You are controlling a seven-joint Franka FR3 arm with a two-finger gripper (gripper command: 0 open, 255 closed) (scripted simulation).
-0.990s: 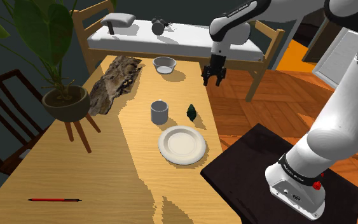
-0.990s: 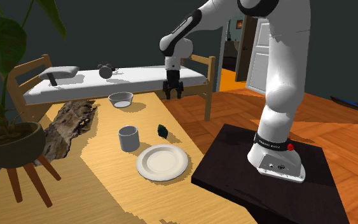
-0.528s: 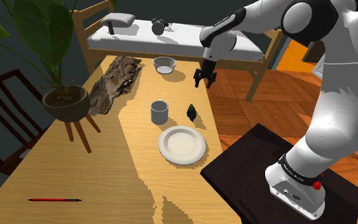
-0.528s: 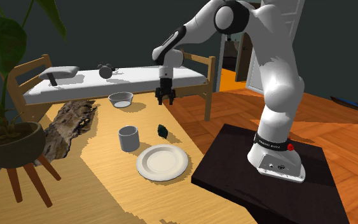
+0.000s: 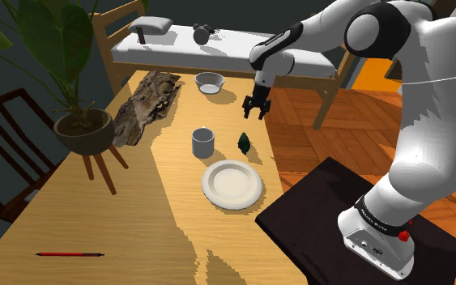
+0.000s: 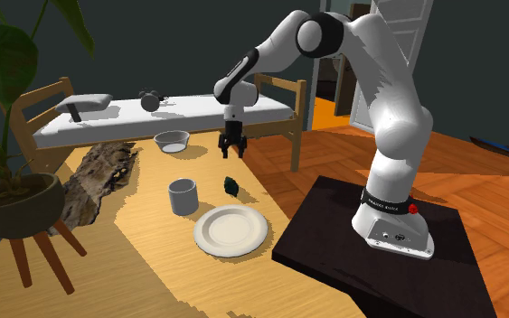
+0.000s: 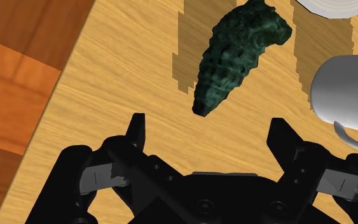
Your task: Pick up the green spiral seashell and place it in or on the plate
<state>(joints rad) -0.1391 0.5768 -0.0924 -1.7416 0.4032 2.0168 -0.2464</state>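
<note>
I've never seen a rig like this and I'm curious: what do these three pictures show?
A simulated white robot arm works at a wooden table. Two pictures come from cameras standing nearby. The third looks along the hand, whose two black fingers stand open, holding nothing. They hover near a dark green shell, which lies between a grey mug and the table's edge, close to a white plate. Also there: a bowl, a piece of bark, a potted plant and a red pen.
</note>
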